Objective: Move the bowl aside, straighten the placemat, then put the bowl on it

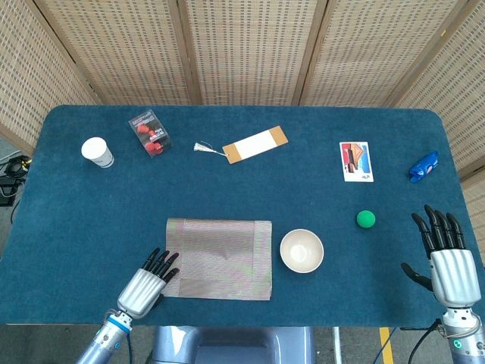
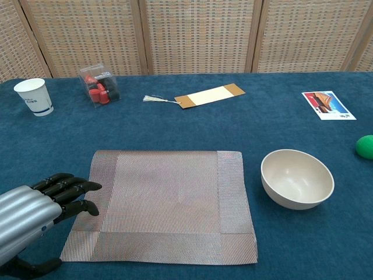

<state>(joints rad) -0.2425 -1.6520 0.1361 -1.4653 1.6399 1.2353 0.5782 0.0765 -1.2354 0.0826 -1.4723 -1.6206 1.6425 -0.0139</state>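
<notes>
Fingers [image 1: 163, 262] of the left hand [image 1: 145, 282] lie spread and flat in the head view, tips at the near left edge of the grey woven rectangular placemat [image 1: 218, 258], holding nothing. That placemat runs its long axis across the blue felt desk [image 1: 242, 182], edges roughly parallel to the desk's front. Just past the mat's far short side from these fingers sits the cream round bowl [image 1: 301, 250], upright, mouth up, on bare desk. Well beyond it the right hand [image 1: 450, 267] hovers above the desk near its corner, black fingers extended and apart, empty. A small green ball [image 1: 366, 219] lies between the bowl and that hand.

From the chest view, the left hand [image 2: 35, 210] shows at the lower left, its dark fingers [image 2: 73, 189] stretched toward the placemat [image 2: 169, 201]; whether the tips overlap its left border or only touch the edge I cannot tell. The bowl [image 2: 297, 178] stands just right of the mat, apart from it. The right hand is out of this view. Far from the fingers, a white paper cup [image 2: 34, 96] stands at the back left.
</notes>
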